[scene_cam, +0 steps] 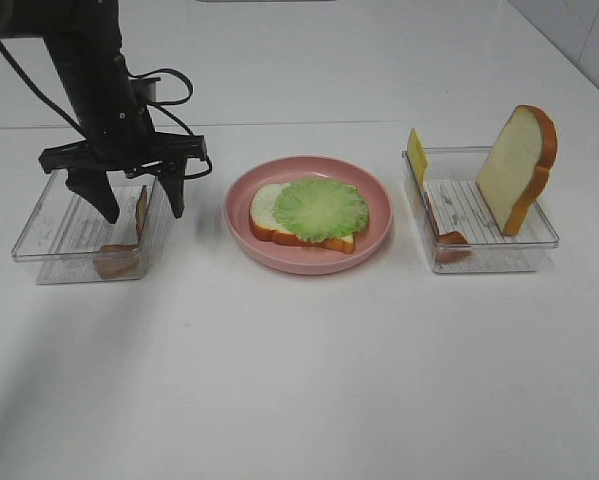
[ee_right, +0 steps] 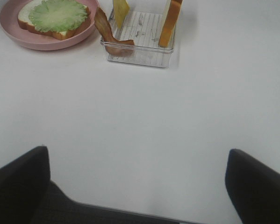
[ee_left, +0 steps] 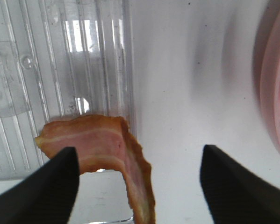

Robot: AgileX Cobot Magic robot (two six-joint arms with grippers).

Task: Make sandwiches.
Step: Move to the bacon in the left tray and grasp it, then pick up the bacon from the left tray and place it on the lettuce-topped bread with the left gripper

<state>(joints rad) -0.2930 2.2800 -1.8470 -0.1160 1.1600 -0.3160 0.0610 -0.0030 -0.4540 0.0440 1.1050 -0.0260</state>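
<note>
A partial sandwich lies on the pink plate: one white bread slice with green lettuce on top. My left gripper is open above the left clear tray. Its fingers straddle the tray's right wall and a bacon strip that leans on it. In the left wrist view the bacon lies between the open fingers. The right tray holds an upright bread slice, a yellow cheese slice and a bacon strip. My right gripper is open and empty, out of the high view.
The white table stretches in front of the plate and trays. In the right wrist view the plate and the right tray are far ahead of the gripper. The plate's rim is close beside my left gripper.
</note>
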